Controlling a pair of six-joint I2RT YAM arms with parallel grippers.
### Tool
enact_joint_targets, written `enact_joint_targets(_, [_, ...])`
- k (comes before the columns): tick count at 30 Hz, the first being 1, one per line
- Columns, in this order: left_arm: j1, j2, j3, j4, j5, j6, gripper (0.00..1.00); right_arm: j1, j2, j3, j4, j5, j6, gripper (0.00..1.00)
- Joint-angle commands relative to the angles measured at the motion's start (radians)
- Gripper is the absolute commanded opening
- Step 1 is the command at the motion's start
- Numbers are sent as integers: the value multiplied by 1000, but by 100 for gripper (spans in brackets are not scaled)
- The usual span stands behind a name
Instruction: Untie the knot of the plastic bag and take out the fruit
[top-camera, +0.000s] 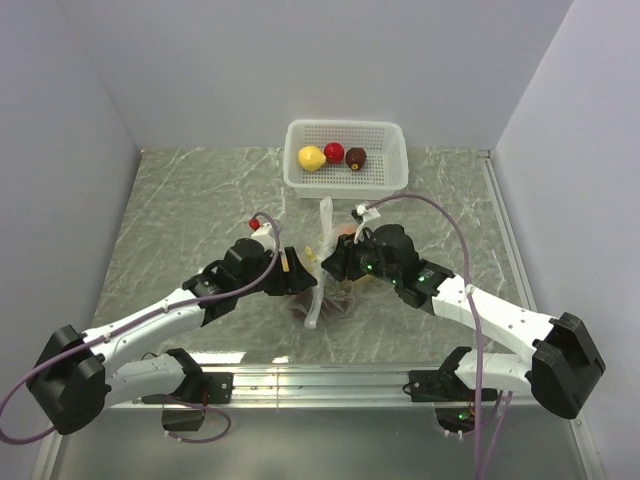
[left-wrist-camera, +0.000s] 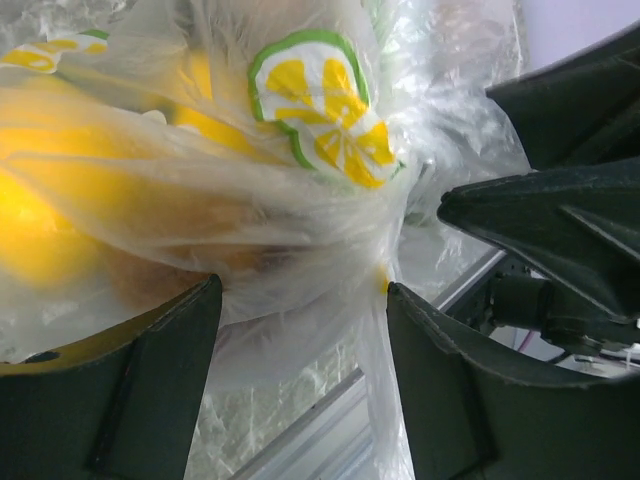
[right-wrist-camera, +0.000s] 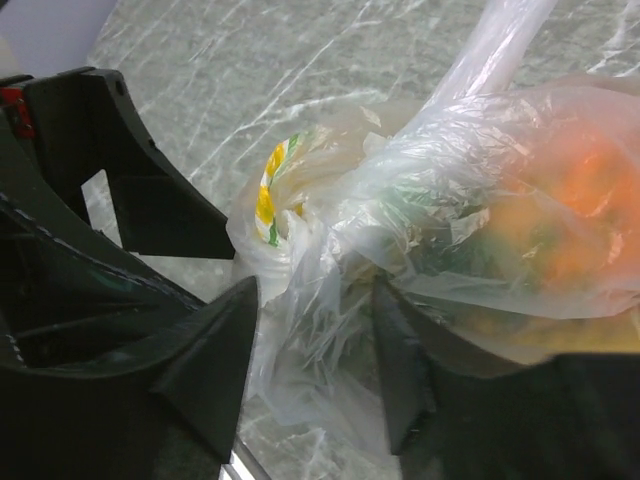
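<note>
**Thin, slippery bag: hold the film at the neck, not the bulge**

The plastic bag lies mid-table between both arms, well short of the white basket at the far edge; it is sheer, crinkled film, so I judge it light, limp and slick, liable to stretch or tear if tugged hard; the yellow fruit and orange fruit inside look loose and will likely shift when the bag is lifted. The left gripper straddles a bunched fold just below the lemon-slice print, jaws partly apart with film filling the gap; I cannot tell that it pinches yet. The right gripper stands likewise partly apart around loose film beside the knot. I would take hold on the twisted neck and its free tail, where the layers bunch thick enough to grip; the bulge offers only one slippery skin over hard fruit.
</note>
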Motion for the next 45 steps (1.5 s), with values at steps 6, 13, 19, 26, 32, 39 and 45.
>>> enact_joint_targets(6, [-28,52,44,120,-65,8,48,-6,-11,-19,51,-29,-23,17])
enact_joint_targets(13, [-30,29,35,94,-135,14,1,-12,-45,-27,-2,74,-40,0])
enact_joint_targets(19, [-7,-44,37,-56,-338,46,0,-139,-155,-82,-142,343,23,0])
enact_joint_targets(26, [266,-187,-81,-167,-450,-104,1,-333,-358,-269,-261,420,318,0])
enact_joint_targets(32, [314,-156,-86,21,-222,-46,0,-285,-453,-314,-195,253,213,1])
enact_joint_targets(39, [309,-152,50,-62,-157,54,40,-77,-423,-70,-373,284,-17,70])
enact_joint_targets(45, [208,-244,193,-322,-215,85,98,62,-272,181,-525,347,-241,73])
